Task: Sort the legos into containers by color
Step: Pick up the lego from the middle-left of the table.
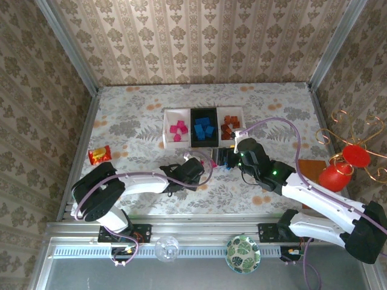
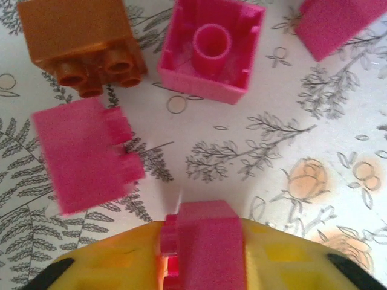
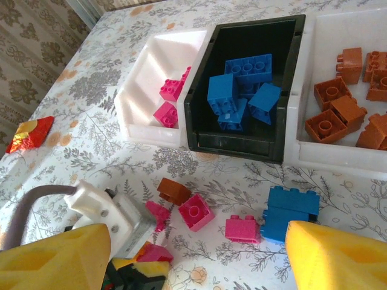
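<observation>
My left gripper [image 2: 204, 229] is shut on a pink lego [image 2: 208, 254], low over the table. Around it lie an orange-brown lego [image 2: 78, 42], an upturned pink lego [image 2: 211, 48] and two more pink ones [image 2: 84, 154] [image 2: 341, 27]. My right gripper [image 3: 199, 266] is open above the loose legos, a blue lego [image 3: 290, 211] just ahead of its right finger [image 3: 338, 257]. The containers stand beyond: a white one [image 3: 142, 130] with pink legos, a black one [image 3: 236, 142] with blue legos, a white one [image 3: 338, 160] with orange-brown legos. From above, both grippers [image 1: 204, 166] [image 1: 227, 158] meet just in front of the containers [image 1: 168, 144].
A shiny red-orange snack packet [image 1: 100, 154] lies at the table's left. A red ornament with copper wire [image 1: 341, 169] stands at the right edge. A glass [image 1: 167, 248] and a leaf-patterned bowl [image 1: 243, 254] sit on the near rail.
</observation>
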